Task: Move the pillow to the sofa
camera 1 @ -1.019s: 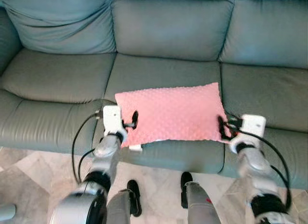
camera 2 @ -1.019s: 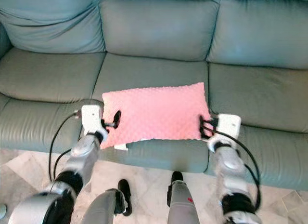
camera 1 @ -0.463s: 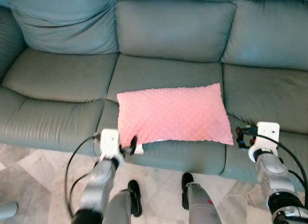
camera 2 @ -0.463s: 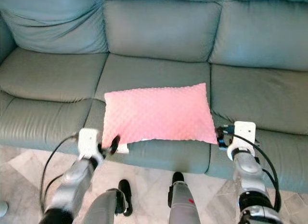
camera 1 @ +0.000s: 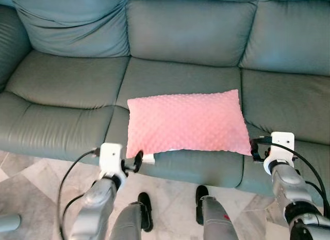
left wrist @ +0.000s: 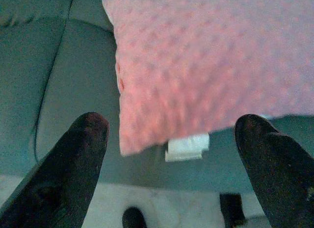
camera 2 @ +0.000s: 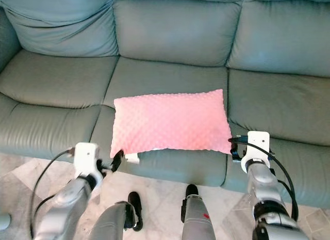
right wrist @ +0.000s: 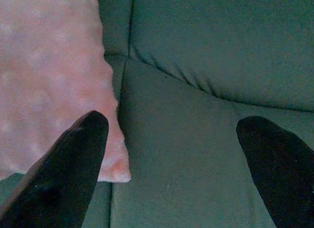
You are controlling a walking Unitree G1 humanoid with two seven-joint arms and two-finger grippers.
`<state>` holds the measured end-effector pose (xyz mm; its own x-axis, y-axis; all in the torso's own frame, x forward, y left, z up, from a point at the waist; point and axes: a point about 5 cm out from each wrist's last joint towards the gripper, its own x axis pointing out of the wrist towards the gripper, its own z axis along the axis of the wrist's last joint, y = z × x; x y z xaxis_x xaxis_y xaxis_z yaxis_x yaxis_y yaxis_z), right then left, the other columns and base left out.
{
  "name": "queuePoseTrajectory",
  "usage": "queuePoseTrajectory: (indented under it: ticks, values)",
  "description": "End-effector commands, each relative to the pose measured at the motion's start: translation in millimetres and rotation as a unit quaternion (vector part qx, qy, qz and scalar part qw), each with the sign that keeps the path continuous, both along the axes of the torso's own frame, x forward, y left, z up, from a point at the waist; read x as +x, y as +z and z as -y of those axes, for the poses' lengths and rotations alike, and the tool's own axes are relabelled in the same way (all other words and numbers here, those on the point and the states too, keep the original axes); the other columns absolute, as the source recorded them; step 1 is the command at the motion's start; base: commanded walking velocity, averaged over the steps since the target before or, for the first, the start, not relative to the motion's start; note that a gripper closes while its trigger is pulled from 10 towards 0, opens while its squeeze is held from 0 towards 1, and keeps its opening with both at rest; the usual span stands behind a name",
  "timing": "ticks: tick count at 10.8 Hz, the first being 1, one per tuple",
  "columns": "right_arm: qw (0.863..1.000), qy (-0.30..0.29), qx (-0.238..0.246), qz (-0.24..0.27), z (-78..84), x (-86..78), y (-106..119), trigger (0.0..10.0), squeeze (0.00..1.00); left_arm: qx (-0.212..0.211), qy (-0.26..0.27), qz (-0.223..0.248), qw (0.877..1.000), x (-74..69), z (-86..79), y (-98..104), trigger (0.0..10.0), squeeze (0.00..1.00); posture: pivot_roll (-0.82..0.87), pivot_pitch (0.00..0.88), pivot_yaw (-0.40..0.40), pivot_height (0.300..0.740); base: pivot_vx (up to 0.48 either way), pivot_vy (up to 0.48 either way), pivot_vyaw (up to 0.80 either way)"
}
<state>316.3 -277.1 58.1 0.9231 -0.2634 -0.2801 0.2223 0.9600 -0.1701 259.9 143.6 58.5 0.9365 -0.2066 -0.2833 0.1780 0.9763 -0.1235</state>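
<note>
A pink dimpled pillow (camera 1: 186,122) lies flat on the middle seat cushion of the grey-green sofa (camera 1: 72,80), its near edge at the seat's front. A white tag (left wrist: 186,145) hangs from its near left corner. My left gripper (camera 1: 135,162) is open, just off that corner and a little below it, apart from the pillow (left wrist: 211,61). My right gripper (camera 1: 254,148) is open beside the pillow's near right corner (right wrist: 115,169), not touching it.
The sofa's back cushions (camera 1: 185,28) rise behind the pillow. Pale marbled floor (camera 1: 31,183) runs along the sofa's front. My own legs and black feet (camera 1: 201,196) stand close under the seat edge. Seat cushions left and right of the pillow are bare.
Both grippers let go of the pillow's side edges and drew back toward me, the right one also downward. The pillow stays lying on the seat. The camera tilted slightly.
</note>
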Motion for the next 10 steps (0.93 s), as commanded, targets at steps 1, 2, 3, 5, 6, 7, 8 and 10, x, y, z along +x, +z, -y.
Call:
queuePoseTrajectory:
  ticks: [1, 2, 3, 5, 6, 7, 8, 10]
  values:
    - [1.000, -0.013, -0.007, -0.024, 4.4, -7.4, -8.9, 10.0, 0.00, 0.004, 0.003, -0.024, 1.000, -10.0, -7.3, -3.8, 10.0, 0.00, -0.03, 0.405, 0.113, 0.740, 0.000, 0.000, 0.00]
    - [0.999, -0.025, -0.020, -0.027, 6.5, -6.1, -7.2, 10.0, 0.00, 0.004, 0.009, -0.030, 0.999, -17.9, -12.6, 0.9, 10.0, 0.00, -0.02, 0.408, 0.115, 0.740, 0.000, 0.000, 0.00]
    - [0.999, -0.025, -0.013, -0.032, 3.7, -5.1, -8.6, 10.0, 0.00, 0.009, 0.017, -0.036, 0.999, -22.0, -17.4, 2.3, 10.0, 0.00, -0.01, 0.412, 0.118, 0.740, 0.000, 0.000, 0.00]
    - [0.998, -0.033, 0.029, -0.046, -2.5, -6.0, -15.9, 10.0, 0.00, 0.013, 0.022, -0.041, 0.999, -25.0, -18.8, 7.5, 10.0, 0.00, 0.03, 0.410, 0.125, 0.740, 0.000, 0.000, 0.00]
    - [0.995, -0.042, 0.076, -0.039, -6.3, -3.0, -15.4, 10.0, 0.00, 0.010, 0.018, -0.036, 0.999, -25.6, -18.1, 14.7, 10.0, 0.00, 0.04, 0.410, 0.127, 0.740, 0.000, 0.000, 0.00]
    - [0.995, -0.040, 0.090, -0.032, -9.9, 1.1, -12.5, 10.0, 0.00, 0.004, 0.018, -0.032, 0.999, -26.6, -19.6, 17.7, 10.0, 0.00, 0.05, 0.411, 0.130, 0.740, 0.000, 0.000, 0.00]
    - [0.996, -0.028, 0.084, -0.032, -15.2, 4.6, -10.7, 10.0, 0.00, 0.007, 0.020, -0.036, 0.999, -29.2, -22.3, 18.5, 10.0, 0.00, 0.05, 0.413, 0.131, 0.740, 0.000, 0.000, 0.00]
    - [0.996, -0.021, 0.082, -0.037, -22.4, 7.7, -10.8, 10.0, 0.00, 0.006, 0.018, -0.042, 0.999, -31.9, -20.4, 19.9, 10.0, 0.00, 0.06, 0.414, 0.134, 0.740, 0.000, 0.000, 0.00]
